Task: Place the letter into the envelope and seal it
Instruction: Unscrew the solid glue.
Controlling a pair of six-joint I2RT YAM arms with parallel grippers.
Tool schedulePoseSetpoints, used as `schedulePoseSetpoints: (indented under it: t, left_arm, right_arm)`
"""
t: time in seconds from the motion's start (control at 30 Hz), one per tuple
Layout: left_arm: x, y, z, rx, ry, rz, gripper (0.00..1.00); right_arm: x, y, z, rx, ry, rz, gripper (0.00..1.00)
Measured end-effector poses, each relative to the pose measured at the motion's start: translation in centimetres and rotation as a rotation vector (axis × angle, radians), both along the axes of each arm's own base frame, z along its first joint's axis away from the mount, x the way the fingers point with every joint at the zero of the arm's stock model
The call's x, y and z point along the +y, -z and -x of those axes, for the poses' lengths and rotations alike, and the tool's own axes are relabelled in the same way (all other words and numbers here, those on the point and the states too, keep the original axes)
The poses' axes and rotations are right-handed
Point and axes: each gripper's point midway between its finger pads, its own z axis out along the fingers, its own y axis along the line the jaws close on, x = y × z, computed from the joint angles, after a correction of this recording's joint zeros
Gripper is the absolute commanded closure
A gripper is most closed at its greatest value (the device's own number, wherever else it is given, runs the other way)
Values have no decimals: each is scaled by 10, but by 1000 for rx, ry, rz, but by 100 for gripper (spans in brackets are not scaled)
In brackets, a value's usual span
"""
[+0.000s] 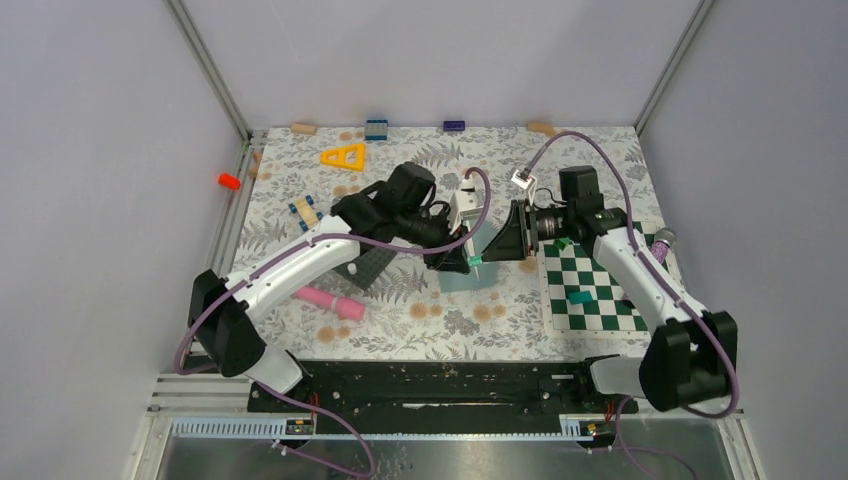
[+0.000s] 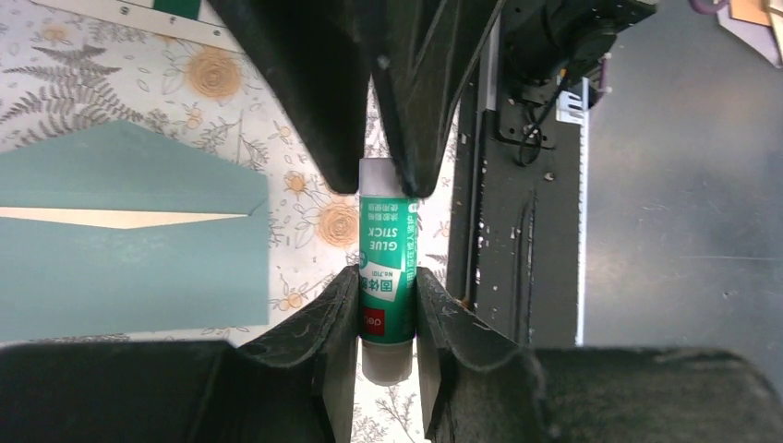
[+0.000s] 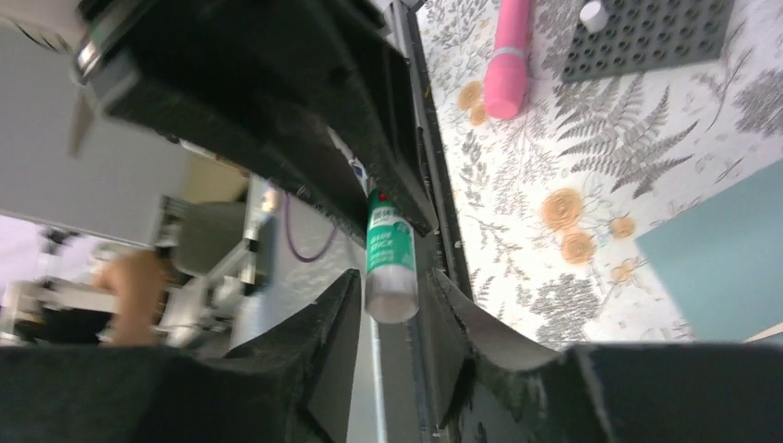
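Note:
A green glue stick (image 2: pixel 388 263) is held in the air between both grippers, above the table's middle (image 1: pixel 478 261). My left gripper (image 2: pixel 386 286) is shut on its green body. My right gripper (image 3: pixel 392 281) comes from the opposite side and is opening around the stick's whitish cap end (image 3: pixel 391 300). The teal-grey envelope (image 2: pixel 129 268) lies flat below and to the side, its flap raised, with a cream strip of the letter (image 2: pixel 111 219) showing in the opening. In the top view the envelope (image 1: pixel 462 280) is mostly hidden under the grippers.
A dark grey studded mat (image 1: pixel 372 263) and a pink cylinder (image 1: pixel 330 301) lie left of the envelope. A green-and-white checkerboard (image 1: pixel 590 285) with small green blocks lies under the right arm. A yellow triangle (image 1: pixel 344 156) and small bricks lie near the back wall.

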Motion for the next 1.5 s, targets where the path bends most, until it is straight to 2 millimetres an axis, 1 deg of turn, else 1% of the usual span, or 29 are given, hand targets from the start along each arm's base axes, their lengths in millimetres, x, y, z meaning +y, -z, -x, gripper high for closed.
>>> schedulePoseSetpoints:
  t: [0.07,0.13,0.17,0.23,0.27,0.3,0.4,0.5,0.57,0.63,0.73,0.8,0.87,1.03,1.1,1.23,1.3,1.4,1.5]
  left_arm:
    - [-2,0,-5,-27,-14,2,91]
    - [-4,-1,-7,-41,-16,7,92]
    - [-5,-2,-7,-46,-16,11,92]
    - [-6,-3,-8,-48,-14,17,92]
    - [-6,-3,-6,-44,-8,19,92]
    - [-6,-3,-5,-38,-2,23,92]
    - [-6,-5,1,-4,34,44,92]
    - [-8,-1,8,64,82,57,92]
    - [-10,6,10,122,104,55,92]
    - [-12,17,12,191,123,47,92]
    - [-13,27,14,259,139,38,92]
    - [-13,30,16,289,146,34,92]
    - [-13,28,19,304,159,41,92]
    - [-14,22,24,329,186,64,91]
    - [-14,21,26,340,193,68,92]
    - [-15,24,26,360,198,66,92]
    - [-15,24,27,364,200,66,91]
    - [-15,24,27,369,202,67,91]
    - [-15,23,29,377,207,66,91]
  right_arm:
    - [2,3,-8,129,8,-2,49]
    - [1,5,-10,169,18,0,41]
    - [0,3,-10,159,22,-3,38]
    - [-3,-4,-6,95,21,-13,34]
    - [-4,-8,-2,54,18,-19,30]
    - [-6,-12,4,-20,13,-26,27]
    - [-12,-19,21,-239,1,-39,26]
    - [-17,-21,39,-498,-24,-59,29]
    - [-19,-15,46,-641,-40,-69,32]
    - [-21,-7,50,-736,-59,-76,34]
    - [-19,-2,46,-840,-87,-86,36]
    - [-18,6,43,-874,-100,-83,37]
    - [-16,13,43,-902,-115,-77,38]
    - [-10,23,46,-949,-154,-82,38]
    - [-7,27,46,-962,-164,-80,40]
    - [-3,32,45,-983,-171,-78,47]
    - [-3,33,44,-985,-167,-74,53]
    - [-2,33,41,-999,-160,-73,63]
    - [-1,31,38,-1007,-155,-73,67]
